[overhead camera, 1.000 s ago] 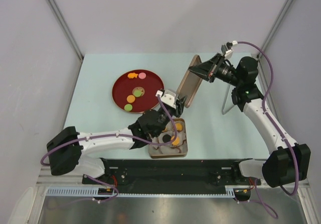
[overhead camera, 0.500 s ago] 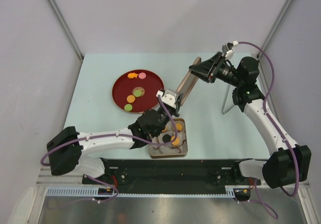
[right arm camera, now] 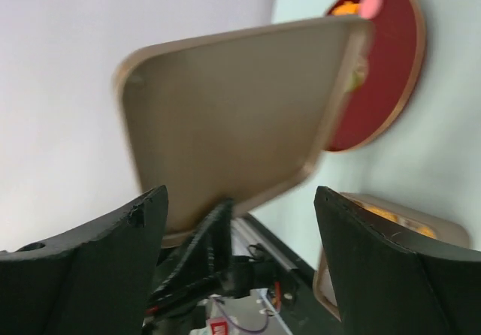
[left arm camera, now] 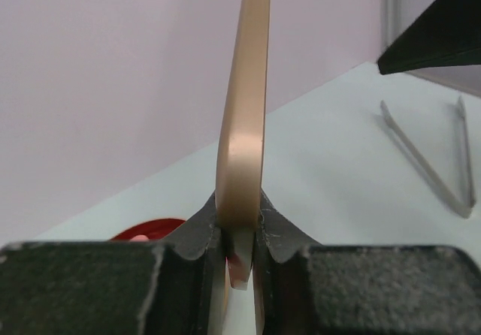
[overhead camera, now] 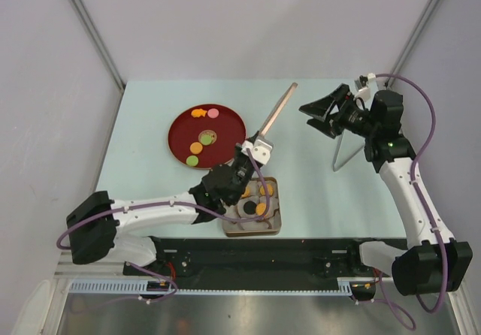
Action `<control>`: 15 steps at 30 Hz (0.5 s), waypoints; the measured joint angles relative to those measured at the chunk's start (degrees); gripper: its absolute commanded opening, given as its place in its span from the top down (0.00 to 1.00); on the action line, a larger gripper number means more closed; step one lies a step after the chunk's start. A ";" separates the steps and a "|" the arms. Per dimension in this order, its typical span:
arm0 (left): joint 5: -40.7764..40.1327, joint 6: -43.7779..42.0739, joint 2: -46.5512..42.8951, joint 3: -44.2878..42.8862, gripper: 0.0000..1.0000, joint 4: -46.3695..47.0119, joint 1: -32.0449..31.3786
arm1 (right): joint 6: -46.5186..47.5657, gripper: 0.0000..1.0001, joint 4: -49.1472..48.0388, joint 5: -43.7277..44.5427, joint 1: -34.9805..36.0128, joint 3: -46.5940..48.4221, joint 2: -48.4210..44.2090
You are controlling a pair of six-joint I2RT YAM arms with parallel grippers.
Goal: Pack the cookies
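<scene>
Several cookies point(overhead camera: 196, 148), orange, pink and green, lie on the red plate point(overhead camera: 180, 128). More orange cookies point(overhead camera: 261, 209) sit in the tan box point(overhead camera: 274, 218) near the front edge. My left gripper point(overhead camera: 255, 141) is shut on the lower edge of the tan lid point(overhead camera: 278, 110), which stands upright and edge-on above the box. In the left wrist view the lid point(left arm camera: 244, 117) rises from between the closed fingers of the left gripper point(left arm camera: 240, 245). My right gripper point(overhead camera: 319, 113) hangs open to the right of the lid, apart from it. The right wrist view faces the lid's hollow side point(right arm camera: 225, 110) between wide fingers point(right arm camera: 391, 267).
A bent wire stand point(overhead camera: 342, 155) sits on the table at the right, below the right wrist; it also shows in the left wrist view as a metal stand point(left arm camera: 428, 162). The red plate point(right arm camera: 391, 72) and the box point(right arm camera: 443, 233) show past the lid.
The right gripper opened, let go of the lid and drew back to the right. The left gripper closed on the lid's lower edge and now holds it alone, turned edge-on.
</scene>
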State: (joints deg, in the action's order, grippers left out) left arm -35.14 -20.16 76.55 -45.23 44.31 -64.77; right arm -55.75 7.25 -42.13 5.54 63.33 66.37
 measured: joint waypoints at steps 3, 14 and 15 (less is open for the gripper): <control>-2.58 -10.34 1.44 0.00 1.00 3.48 -1.16 | 4.15 0.16 6.47 2.51 -0.66 0.09 -0.42; -9.92 -48.74 20.39 -3.67 1.00 23.45 -5.55 | 11.32 0.18 17.77 8.07 -0.66 2.08 -0.98; -10.08 -50.47 20.55 -3.67 1.00 23.87 -5.60 | 11.85 0.18 18.38 8.66 -0.68 2.14 -1.40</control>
State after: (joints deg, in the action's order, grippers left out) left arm -45.21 -70.63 97.10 -48.90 68.18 -70.37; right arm -43.90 25.63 -33.47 4.86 65.47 64.97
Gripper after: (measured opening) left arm 0.179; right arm 0.827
